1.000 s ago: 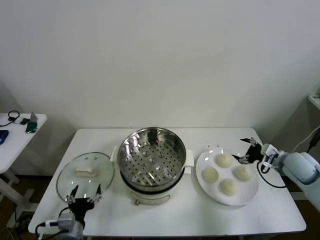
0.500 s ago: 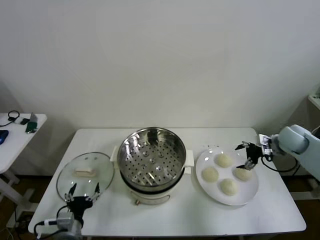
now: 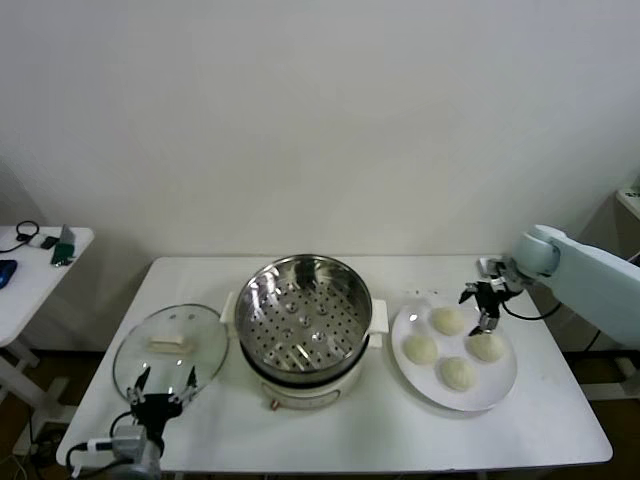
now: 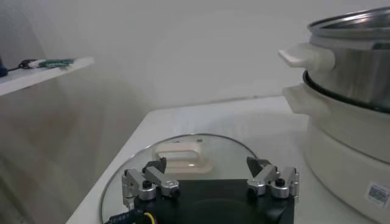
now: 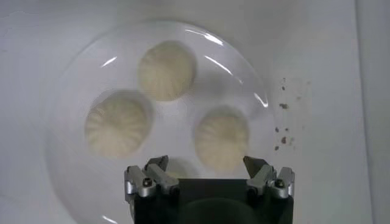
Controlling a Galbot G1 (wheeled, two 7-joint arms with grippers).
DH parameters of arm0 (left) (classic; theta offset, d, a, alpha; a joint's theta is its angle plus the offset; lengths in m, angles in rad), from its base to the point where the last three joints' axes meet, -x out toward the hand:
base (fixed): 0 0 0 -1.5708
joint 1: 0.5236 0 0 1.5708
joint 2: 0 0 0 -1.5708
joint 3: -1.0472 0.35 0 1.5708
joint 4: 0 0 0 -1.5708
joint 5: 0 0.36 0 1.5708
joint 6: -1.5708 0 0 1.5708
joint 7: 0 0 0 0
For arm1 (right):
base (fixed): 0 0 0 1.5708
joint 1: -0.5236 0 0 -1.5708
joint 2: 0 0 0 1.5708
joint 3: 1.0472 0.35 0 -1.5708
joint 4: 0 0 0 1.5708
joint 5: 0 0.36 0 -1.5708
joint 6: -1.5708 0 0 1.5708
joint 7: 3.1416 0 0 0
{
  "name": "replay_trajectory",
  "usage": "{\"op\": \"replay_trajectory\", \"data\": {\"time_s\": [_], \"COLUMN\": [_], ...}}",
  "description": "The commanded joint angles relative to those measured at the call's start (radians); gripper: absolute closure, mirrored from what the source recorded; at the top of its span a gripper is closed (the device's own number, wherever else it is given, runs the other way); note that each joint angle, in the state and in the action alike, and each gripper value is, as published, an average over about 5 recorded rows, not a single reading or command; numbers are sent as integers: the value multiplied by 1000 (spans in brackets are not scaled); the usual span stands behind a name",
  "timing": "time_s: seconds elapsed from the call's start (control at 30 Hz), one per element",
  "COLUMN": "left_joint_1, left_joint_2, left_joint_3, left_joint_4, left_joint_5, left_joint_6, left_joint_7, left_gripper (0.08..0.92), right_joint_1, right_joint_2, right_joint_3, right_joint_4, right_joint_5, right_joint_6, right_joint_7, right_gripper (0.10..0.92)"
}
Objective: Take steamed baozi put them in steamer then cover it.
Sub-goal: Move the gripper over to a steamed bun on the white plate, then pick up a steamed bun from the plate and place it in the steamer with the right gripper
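Hovering right gripper (image 3: pixel 482 307) now over baozi (image 3: pixel 486 347) | fingers spread

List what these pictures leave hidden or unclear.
- Fourth baozi: right wrist view shows three; the right gripper covers where it would lie.
- Steamer inside: left wrist view, cut off by the edge.
- Lid near rim: left wrist view, behind the left gripper.
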Motion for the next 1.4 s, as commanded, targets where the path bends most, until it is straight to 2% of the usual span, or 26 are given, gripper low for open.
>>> {"op": "replay_trajectory", "data": {"time_s": [0.03,0.67,0.93,1.23,1.4], "left_joint_1": [1,7,5,6,7], "left_joint_2": [2,9,10,10,16], "left_joint_3": [-1,-3,-4,-7,-14], "left_joint_4": [4,17,20,24,27], "left_joint_5": [2,-1,0,-2,-2], "left_joint_6": [-3,-9,-6,-6,-6], "left_joint_7": [1,0,0,-2,-2], "left_gripper": [177,177,177,177,177], "right_joint_1": [37,-31,-40,-23,139], "right_joint_2": [113,200,216,209,173], "right_joint_3": [-52,3,19,24,-103], "right_joint_4": [-130,-254,-281,-256,-139], "right_joint_5": [-26,-51,-75,-73,-15], "right_joint_6": [19,23,31,51,73], "right_joint_7": [-26,-41,-50,-65,-83], "right_gripper": [203,208,324,355,355]}}
